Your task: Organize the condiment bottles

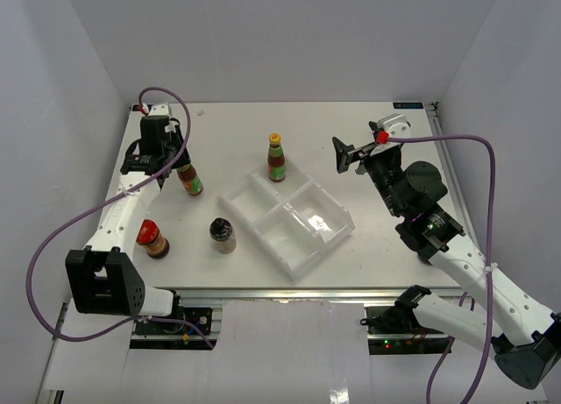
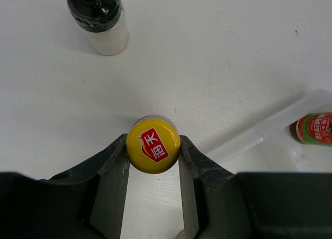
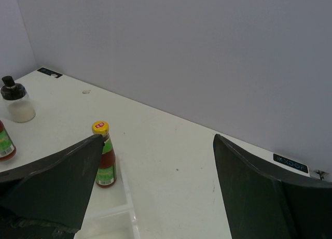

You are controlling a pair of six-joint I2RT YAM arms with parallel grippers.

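Fingers (image 2: 111, 177) of the left gripper (image 2: 153, 143) pinch the yellow cap of a slim dark sauce bottle (image 1: 190, 182), one pad on each side of the lid; that bottle is at the back left of the white table (image 1: 351, 124), and whether its base touches the surface I cannot tell; nearer the arm bases, a red-lidded jar (image 1: 152, 238) stands upright on the left, and a black-capped bottle (image 1: 223, 236) stands to its right, the two apart; over in the middle, the clear four-compartment tray (image 1: 298, 264) lies at an angle, with the second sauce bottle (image 1: 277, 157) upright at its far corner; inside the rim or just beside it, hard to call; across on the right, the right gripper (image 1: 352, 154) hangs above the table beyond the tray, its fingers spread wide with nothing between them; four bottles show from above
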